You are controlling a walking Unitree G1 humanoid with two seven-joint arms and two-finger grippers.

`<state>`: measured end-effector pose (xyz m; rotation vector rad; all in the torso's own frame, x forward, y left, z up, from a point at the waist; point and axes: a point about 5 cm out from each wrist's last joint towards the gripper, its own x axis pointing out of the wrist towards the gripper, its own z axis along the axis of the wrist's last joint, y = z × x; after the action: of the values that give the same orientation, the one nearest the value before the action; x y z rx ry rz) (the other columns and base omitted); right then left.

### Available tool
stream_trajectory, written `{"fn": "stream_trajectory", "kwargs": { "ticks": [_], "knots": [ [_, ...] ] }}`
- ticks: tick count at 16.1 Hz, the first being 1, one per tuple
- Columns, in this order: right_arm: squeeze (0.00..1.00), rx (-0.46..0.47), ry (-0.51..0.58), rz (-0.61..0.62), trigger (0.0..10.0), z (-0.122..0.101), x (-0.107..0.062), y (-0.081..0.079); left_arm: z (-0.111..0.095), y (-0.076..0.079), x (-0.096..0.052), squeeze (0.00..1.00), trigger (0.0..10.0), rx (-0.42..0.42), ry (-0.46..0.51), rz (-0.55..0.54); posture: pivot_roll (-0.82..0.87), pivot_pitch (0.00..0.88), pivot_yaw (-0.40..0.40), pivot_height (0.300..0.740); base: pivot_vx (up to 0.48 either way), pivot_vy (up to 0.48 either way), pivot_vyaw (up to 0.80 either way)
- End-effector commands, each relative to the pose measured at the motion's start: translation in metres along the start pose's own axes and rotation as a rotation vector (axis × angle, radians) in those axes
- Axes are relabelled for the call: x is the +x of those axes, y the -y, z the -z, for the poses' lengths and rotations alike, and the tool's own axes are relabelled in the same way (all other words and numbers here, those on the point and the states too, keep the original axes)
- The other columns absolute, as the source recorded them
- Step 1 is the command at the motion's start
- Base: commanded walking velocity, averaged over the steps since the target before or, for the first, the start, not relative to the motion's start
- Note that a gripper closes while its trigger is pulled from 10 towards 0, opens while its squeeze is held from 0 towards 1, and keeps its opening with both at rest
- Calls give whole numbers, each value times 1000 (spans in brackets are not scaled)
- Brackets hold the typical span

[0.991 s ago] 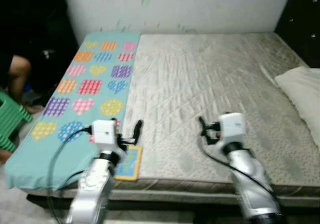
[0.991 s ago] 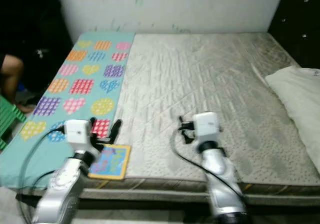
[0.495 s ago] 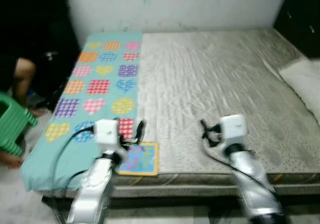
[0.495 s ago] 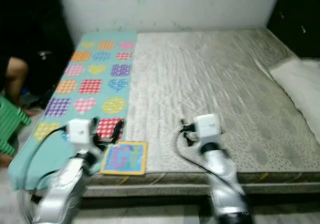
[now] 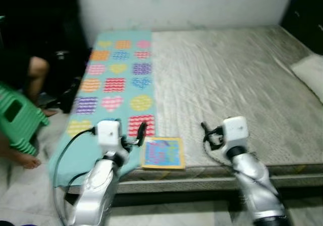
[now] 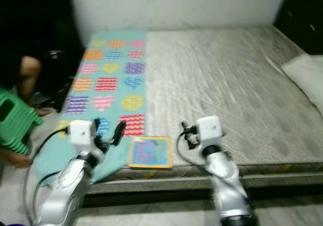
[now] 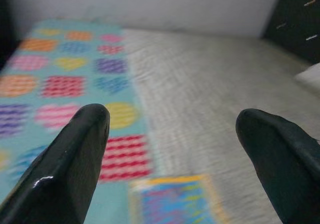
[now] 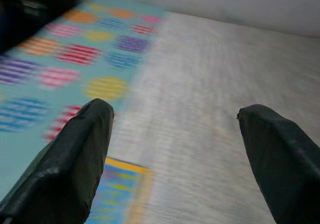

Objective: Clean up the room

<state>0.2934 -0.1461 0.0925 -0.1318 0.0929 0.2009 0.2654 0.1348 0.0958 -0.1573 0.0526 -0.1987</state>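
Observation:
A colourful square picture book [image 5: 162,153] lies flat at the front edge of the grey mattress [image 5: 227,79], beside a teal blanket [image 5: 118,79] patterned with hearts and squares. My left gripper [image 5: 130,133] hovers open just left of the book, above the blanket's front end; nothing is between its fingers [image 7: 75,154]. The book [image 7: 172,201] lies low between them in the left wrist view. My right gripper [image 5: 209,135] is open to the right of the book, over bare mattress, and its wrist view catches the book's corner [image 8: 117,191].
A white pillow [image 5: 309,69] rests on the bed's right side. On the floor to the left stands a green plastic stool [image 5: 17,117], with a person's leg and bare foot [image 5: 25,160] next to it. A white wall [image 5: 181,4] backs the bed.
The whole picture has slid right, so the camera has moved left; more of the floor, stool and person's leg shows, and the book is fully in view. Both grippers keep their open pose.

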Motion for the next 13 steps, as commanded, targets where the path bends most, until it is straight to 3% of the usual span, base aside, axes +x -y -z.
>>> {"fn": "stream_trajectory", "kwargs": {
  "ticks": [1,6,13],
  "knots": [
    [0,-4,0,-10,10000,-1,-1,1,-4,-1,1,0,10000,4,19,-8,-141,57,49,740,0,0,0],
    [0,0,-9,-21,10000,1,-2,0,-6,3,0,0,10000,3,36,29,-144,62,52,740,0,0,0],
    [0,-1,-20,-34,10000,2,-2,-1,-6,4,0,0,10000,1,38,33,-143,65,50,740,276,0,0]
  ]
}}
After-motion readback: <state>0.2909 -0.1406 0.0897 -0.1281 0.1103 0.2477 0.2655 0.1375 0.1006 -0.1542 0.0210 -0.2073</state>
